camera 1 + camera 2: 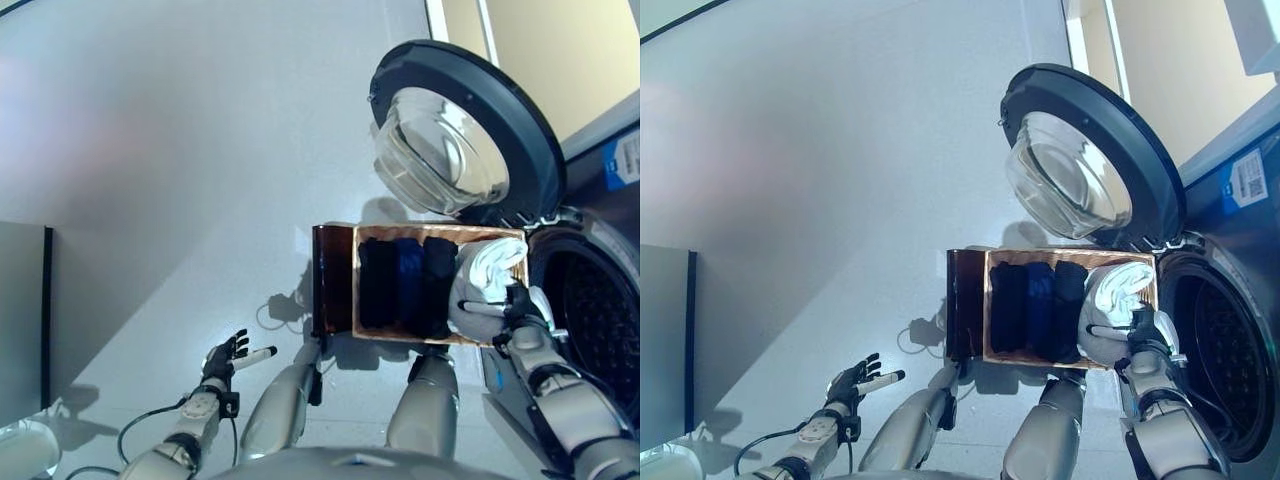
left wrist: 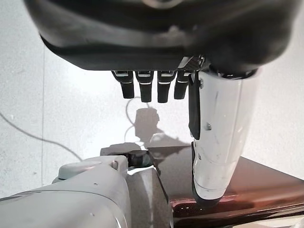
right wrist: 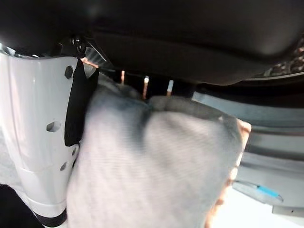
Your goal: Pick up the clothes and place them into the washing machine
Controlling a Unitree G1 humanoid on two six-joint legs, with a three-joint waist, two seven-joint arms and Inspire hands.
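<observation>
A brown box [image 1: 333, 282] stands on a dark brown stool beside the washing machine and holds folded dark clothes [image 1: 400, 285]. At its end nearest the machine lies a bunched light grey cloth [image 1: 482, 280]. My right hand [image 1: 517, 306] grips this cloth; in the right wrist view the cloth [image 3: 156, 171] fills the space between the white-covered thumb [image 3: 38, 137] and the fingers. The washer's round door [image 1: 455, 130] stands wide open, and the dark drum opening [image 1: 590, 310] is just right of the box. My left hand [image 1: 228, 358] hangs open and empty over the floor at lower left, its fingers [image 2: 149, 88] relaxed.
A grey cabinet with a dark edge [image 1: 25, 320] stands at the far left. A pale wall [image 1: 560, 50] rises behind the machine. The open door stands just beyond the far side of the box.
</observation>
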